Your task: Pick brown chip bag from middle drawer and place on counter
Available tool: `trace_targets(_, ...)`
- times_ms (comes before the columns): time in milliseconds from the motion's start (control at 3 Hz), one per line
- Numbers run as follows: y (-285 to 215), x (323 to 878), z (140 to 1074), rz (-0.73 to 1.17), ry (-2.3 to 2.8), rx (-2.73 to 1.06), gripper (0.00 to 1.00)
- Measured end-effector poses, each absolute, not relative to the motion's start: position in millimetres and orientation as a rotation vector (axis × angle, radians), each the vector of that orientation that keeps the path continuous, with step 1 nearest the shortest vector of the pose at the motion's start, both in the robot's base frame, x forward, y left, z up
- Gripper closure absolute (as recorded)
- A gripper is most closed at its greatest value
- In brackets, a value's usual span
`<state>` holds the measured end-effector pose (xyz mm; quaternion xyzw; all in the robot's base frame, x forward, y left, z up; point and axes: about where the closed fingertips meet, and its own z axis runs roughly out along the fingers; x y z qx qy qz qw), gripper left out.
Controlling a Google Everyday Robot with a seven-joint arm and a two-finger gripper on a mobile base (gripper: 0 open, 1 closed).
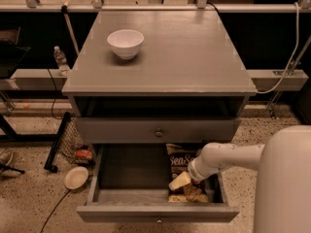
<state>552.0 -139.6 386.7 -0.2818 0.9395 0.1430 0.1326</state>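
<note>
The middle drawer [131,171] stood pulled out at the bottom of the cabinet, so the opening part of the job was done. Inside it, on the right side, lay the brown chip bag [179,160], its white lettering facing up and its lower end towards the drawer's front wall. The robot's 1 arm reached in from the right. The gripper [181,180] was down inside the drawer, on or just above the lower half of the bag. Whether it had closed on the bag could not be told from this view. The bag appeared to rest flat on the drawer floor, not lifted.

The grey worktop [189,52] above carried a white bowl [126,42] near its left rear part, well apart from the broad area to the right. The knobbed drawer front [158,130] 1 tier up was shut.

By my judgement the task was in its early middle: reach made, grasp unconfirmed. 3 steps were left: securing the bag, lifting it clear of the drawer past the tier above, and setting it on the worktop.
</note>
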Motion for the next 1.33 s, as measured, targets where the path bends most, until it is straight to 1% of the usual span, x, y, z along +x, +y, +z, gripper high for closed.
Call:
trace_targets(667, -138, 555, 386, 0.4, 2.7, -0.814, 0.49)
trace_targets(1333, -156, 556, 434, 0.394, 2.607, -0.842, 0.95)
